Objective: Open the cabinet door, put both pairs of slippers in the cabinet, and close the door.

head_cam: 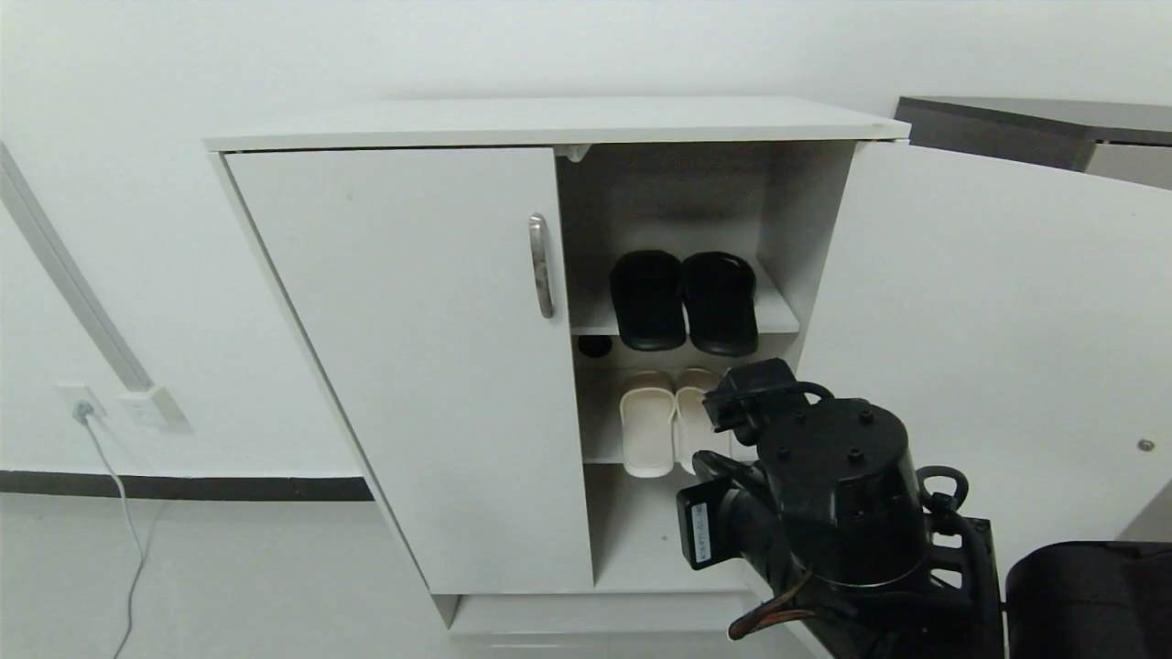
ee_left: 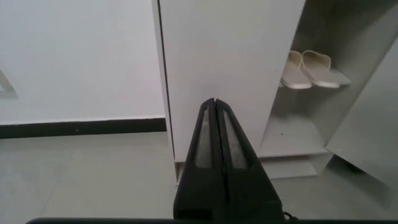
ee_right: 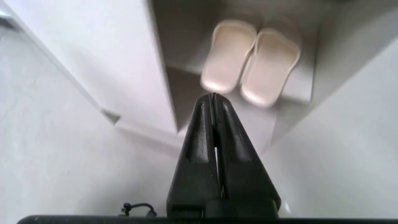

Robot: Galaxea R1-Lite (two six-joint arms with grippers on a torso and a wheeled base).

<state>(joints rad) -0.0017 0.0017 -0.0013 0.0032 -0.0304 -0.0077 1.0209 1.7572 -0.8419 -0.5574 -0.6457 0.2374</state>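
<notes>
Cabinet [head_cam: 549, 119] stands with its right door [head_cam: 989, 320] swung wide and its left door [head_cam: 403, 366] closed, the handle [head_cam: 541, 265] on that door's inner edge. Black slippers [head_cam: 684, 300] sit side by side on the cabinet's upper shelf [head_cam: 778, 316], their near ends just over its front edge. White slippers [head_cam: 659, 421] are paired on the cabinet's next level down, inside as well. Right arm [head_cam: 833, 494] is low in front of the cabinet's uncovered half. Right claw [ee_right: 213, 98] is pinched tight with nothing in it, just out from the white pair. Left claw [ee_left: 214, 102] is pressed together too, holding nothing, facing the lower part of the cabinet's left door.
</notes>
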